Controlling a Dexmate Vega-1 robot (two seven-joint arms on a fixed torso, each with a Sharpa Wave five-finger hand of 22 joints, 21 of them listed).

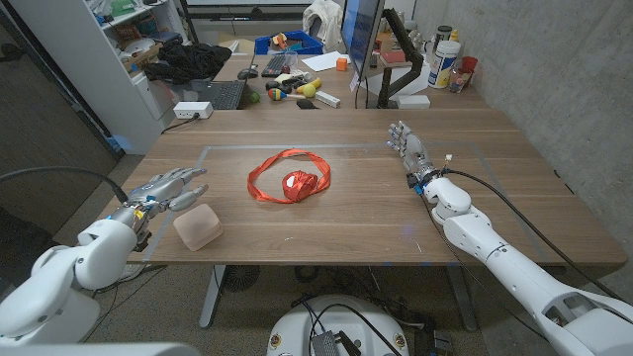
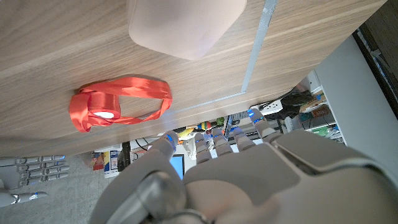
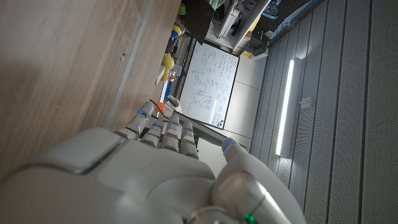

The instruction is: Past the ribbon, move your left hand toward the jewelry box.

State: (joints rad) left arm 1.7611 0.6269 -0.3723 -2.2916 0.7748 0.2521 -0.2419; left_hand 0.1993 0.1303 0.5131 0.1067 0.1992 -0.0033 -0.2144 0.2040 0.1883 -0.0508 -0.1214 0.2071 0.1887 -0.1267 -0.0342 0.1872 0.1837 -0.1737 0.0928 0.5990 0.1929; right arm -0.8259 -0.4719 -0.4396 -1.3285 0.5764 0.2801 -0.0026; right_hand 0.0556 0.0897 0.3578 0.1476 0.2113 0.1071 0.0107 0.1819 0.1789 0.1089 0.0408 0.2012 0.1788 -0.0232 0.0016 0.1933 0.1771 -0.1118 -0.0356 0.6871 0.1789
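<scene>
A red ribbon [image 1: 289, 180] lies looped in the middle of the wooden table, with a small red bundle inside the loop. A pale pink jewelry box [image 1: 198, 227] with rounded corners sits near the table's front edge at the left. My left hand [image 1: 168, 190] hovers just behind and left of the box, fingers stretched out toward the ribbon, holding nothing. In the left wrist view the box [image 2: 186, 25] and the ribbon [image 2: 118, 102] lie beyond my left hand [image 2: 236, 177]. My right hand [image 1: 407, 148] hovers over the table's right with straight fingers, empty.
A taped rectangle [image 1: 346, 148] marks the work area on the table [image 1: 326, 232]. Behind the far edge stand a keyboard [image 1: 220, 94], toys [image 1: 297, 89], a monitor [image 1: 361, 40] and bottles [image 1: 445, 59]. A shelf [image 1: 119, 49] stands at the back left.
</scene>
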